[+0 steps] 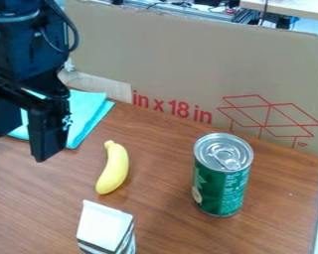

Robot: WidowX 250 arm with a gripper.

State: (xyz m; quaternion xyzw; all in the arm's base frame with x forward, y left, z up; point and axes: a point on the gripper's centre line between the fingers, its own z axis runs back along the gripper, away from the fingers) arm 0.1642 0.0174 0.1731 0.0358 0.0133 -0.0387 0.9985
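Note:
At the upper left, my black gripper hangs over the table with its two fingers spread and nothing between them. A folded turquoise cloth lies behind and partly under it, showing through the gap. To the gripper's right, a yellow banana rests on the wood, its stem end pointing away from the camera. A green can with a silver lid stands upright farther right. At the bottom edge is a white carton with dark stripes, cut off by the view's border.
The brown wooden table has its right edge just beyond the can. A cardboard wall with red printing runs along the back. Cables and equipment lie behind that wall at the top.

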